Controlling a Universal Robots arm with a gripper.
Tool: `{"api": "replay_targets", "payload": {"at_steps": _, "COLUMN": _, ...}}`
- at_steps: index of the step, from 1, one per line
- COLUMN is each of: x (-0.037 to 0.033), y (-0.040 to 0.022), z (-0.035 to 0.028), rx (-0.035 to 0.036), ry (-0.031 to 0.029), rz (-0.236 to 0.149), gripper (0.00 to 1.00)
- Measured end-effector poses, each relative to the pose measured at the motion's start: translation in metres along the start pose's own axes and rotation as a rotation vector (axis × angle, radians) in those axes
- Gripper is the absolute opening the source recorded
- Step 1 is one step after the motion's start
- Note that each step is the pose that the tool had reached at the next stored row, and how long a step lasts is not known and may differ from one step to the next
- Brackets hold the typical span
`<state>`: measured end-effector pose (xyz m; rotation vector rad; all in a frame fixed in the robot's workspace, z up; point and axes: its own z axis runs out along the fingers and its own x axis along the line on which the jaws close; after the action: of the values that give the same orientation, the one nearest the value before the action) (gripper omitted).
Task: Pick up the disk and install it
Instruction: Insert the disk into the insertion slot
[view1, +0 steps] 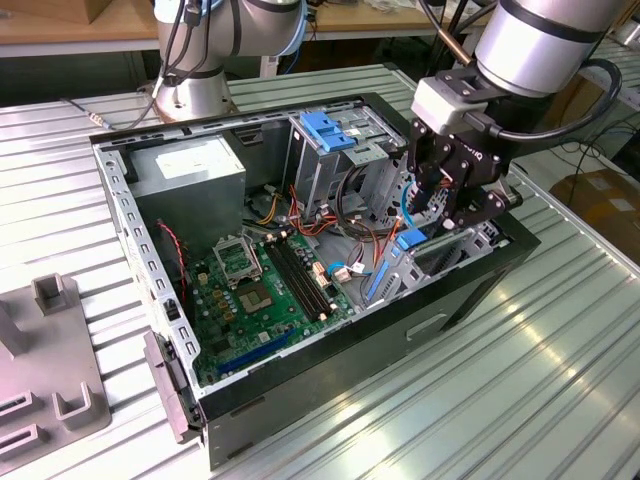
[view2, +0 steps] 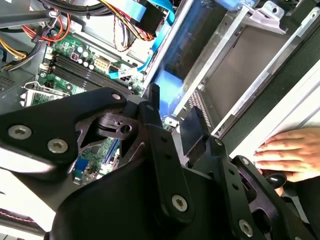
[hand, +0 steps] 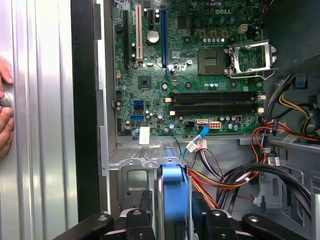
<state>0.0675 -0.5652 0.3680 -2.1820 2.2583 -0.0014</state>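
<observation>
The disk (hand: 174, 192) stands edge-on, its bright blue caddy rail showing between my black fingers (hand: 145, 202). My gripper (hand: 172, 202) is partly open. In the exterior view the gripper (view1: 425, 222) reaches down into the open computer case (view1: 470, 290) at that view's right, and the disk's blue rail (view1: 412, 238) sits at the mouth of the low metal drive bay (view1: 440, 255). In the second wrist view the blue disk (view2: 165, 82) lies against the bay's metal frame (view2: 235, 60), just beyond the gripper (view2: 170, 112).
A green motherboard (view1: 265, 290) fills the case floor, with loose red, orange and blue cables (hand: 220, 170) beside the bay. A grey drive cage topped by a blue bracket (view1: 330, 130) stands behind. A person's hand (view2: 290, 155) rests on the table by the case wall. A grey fixture (view1: 50, 400) lies at the exterior view's left.
</observation>
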Motion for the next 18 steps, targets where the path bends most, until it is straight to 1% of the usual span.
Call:
{"api": "replay_targets", "payload": {"at_steps": 5, "x": 0.0, "y": 0.0, "z": 0.0, "rx": 0.0, "ry": 0.0001, "rz": 0.0, "gripper": 0.44}}
{"api": "replay_targets", "payload": {"at_steps": 6, "x": 0.0, "y": 0.0, "z": 0.0, "rx": 0.0, "ry": 0.0001, "rz": 0.0, "gripper": 0.43}}
{"api": "replay_targets", "payload": {"at_steps": 7, "x": 0.0, "y": 0.0, "z": 0.0, "rx": 0.0, "ry": 0.0001, "rz": 0.0, "gripper": 0.36}}
{"api": "replay_targets", "payload": {"at_steps": 8, "x": 0.0, "y": 0.0, "z": 0.0001, "rx": 0.0, "ry": 0.0001, "rz": 0.0, "gripper": 0.36}}
{"api": "replay_targets", "payload": {"at_steps": 10, "x": 0.0, "y": 0.0, "z": 0.0001, "rx": 0.0, "ry": 0.0001, "rz": 0.0, "gripper": 0.24}}
{"api": "replay_targets", "payload": {"at_steps": 11, "x": 0.0, "y": 0.0, "z": 0.0001, "rx": 0.0, "ry": 0.0001, "rz": 0.0, "gripper": 0.24}}
{"api": "replay_targets", "payload": {"at_steps": 13, "x": 0.0, "y": 0.0, "z": 0.0001, "rx": 0.0, "ry": 0.0001, "rz": 0.0, "gripper": 0.12}}
{"api": "replay_targets", "payload": {"at_steps": 14, "x": 0.0, "y": 0.0, "z": 0.0001, "rx": 0.0, "ry": 0.0001, "rz": 0.0, "gripper": 0.1}}
{"api": "replay_targets", "payload": {"at_steps": 18, "x": 0.0, "y": 0.0, "z": 0.0002, "rx": 0.0, "ry": 0.0001, "rz": 0.0, "gripper": 0.1}}
